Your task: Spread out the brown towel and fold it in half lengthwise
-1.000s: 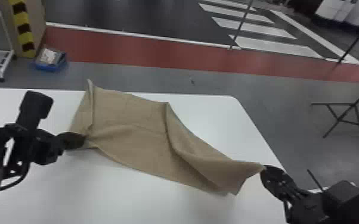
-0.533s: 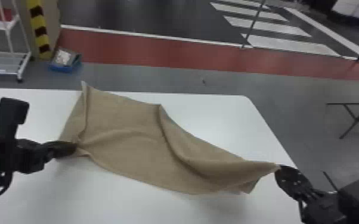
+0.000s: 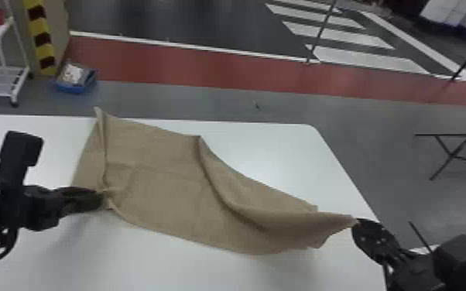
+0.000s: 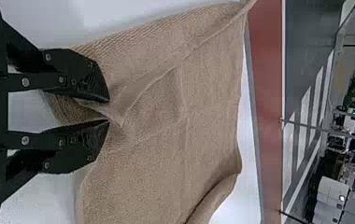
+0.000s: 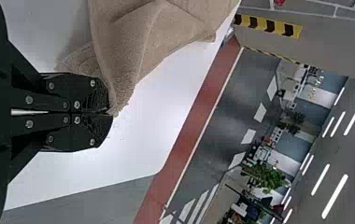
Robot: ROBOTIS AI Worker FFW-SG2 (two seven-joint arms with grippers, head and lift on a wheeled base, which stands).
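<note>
The brown towel [image 3: 158, 182] lies skewed across the table, its left part fairly flat with a folded-over left edge, its right part in a long raised fold. My left gripper [image 3: 103, 197] is at its near left corner; there, the left gripper [image 4: 109, 111] has its fingers a little apart, with a crumpled bit of towel [image 4: 157, 126] between them. Near the table's right edge, my right gripper [image 3: 355, 222] pinches the towel's drawn-out corner. That corner of towel [image 5: 129, 56] narrows into the closed tips of the right gripper [image 5: 111, 113].
The white table [image 3: 274, 151] has its far edge just beyond the towel and a rounded far right corner. On the floor behind stand a blue box [image 3: 75, 79] and a white rack [image 3: 15, 87]; a black folding stand [image 3: 454, 154] is off to the right.
The towel's left part has shifted left on the table. My left gripper has come nearer the table's front side, and my right gripper has moved slightly right with its corner.
</note>
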